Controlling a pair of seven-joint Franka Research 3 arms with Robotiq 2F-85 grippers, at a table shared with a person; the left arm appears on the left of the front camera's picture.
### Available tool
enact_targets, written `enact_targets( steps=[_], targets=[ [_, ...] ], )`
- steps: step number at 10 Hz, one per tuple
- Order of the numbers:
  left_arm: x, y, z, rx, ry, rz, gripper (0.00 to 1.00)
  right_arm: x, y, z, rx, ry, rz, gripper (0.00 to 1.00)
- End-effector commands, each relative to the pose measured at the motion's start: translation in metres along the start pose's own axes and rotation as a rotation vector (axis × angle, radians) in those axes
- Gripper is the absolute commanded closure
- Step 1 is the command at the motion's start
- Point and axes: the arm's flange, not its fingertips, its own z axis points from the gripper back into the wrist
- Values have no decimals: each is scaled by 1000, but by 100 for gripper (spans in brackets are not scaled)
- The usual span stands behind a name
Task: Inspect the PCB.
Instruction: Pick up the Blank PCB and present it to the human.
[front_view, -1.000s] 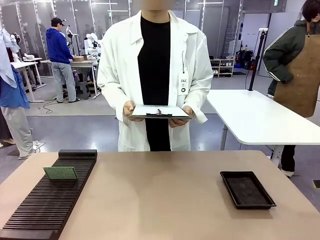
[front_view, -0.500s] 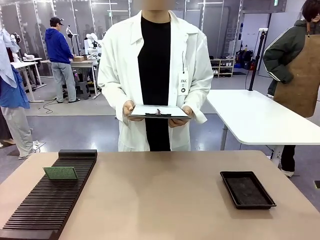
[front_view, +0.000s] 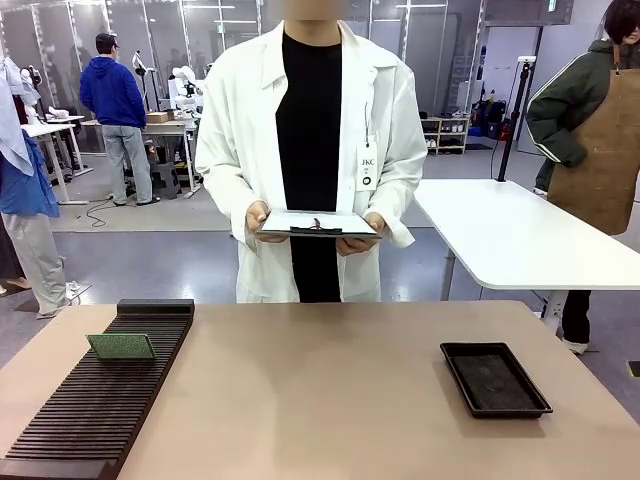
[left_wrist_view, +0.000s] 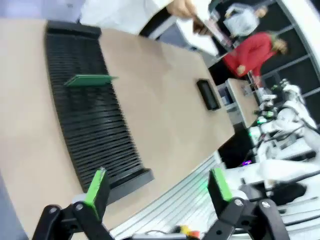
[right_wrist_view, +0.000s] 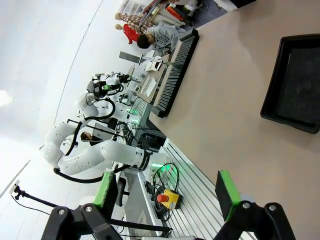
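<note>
Front view gives us the PCB in the rack; wrist views give us left gripper and right gripper wide open, empty.

Front cam's crisp and evenly lit, bright overhead light, barely a shadow on the worktop, just a soft sheen. Left wrist cam is smeary all over, even the left hand up close looks fuzzy, and the wide lens bends the edges. Right wrist cam is sharper, but its upper left is blown out white.
</note>
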Motion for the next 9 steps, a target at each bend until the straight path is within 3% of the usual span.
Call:
enact_targets(
  steps=[1, 4, 5, 6, 9],
  targets=[
    [32, -17, 4, 133, 122, -258, 0, 0, 0, 0, 9, -6, 2, 0],
    [71, -36, -42, 177, 333, -655, 0, 0, 0, 0, 9, -6, 2, 0],
    [72, -45, -72, 185, 407, -808, 0, 0, 0, 0, 9, -6, 2, 0],
    [66, -49, -98, 270, 467, -951, 0, 0, 0, 0, 9, -6, 2, 0],
    [41, -56, -164, 288, 615, -1120, 0, 0, 0, 0, 9, -6, 2, 0]
  ],
)
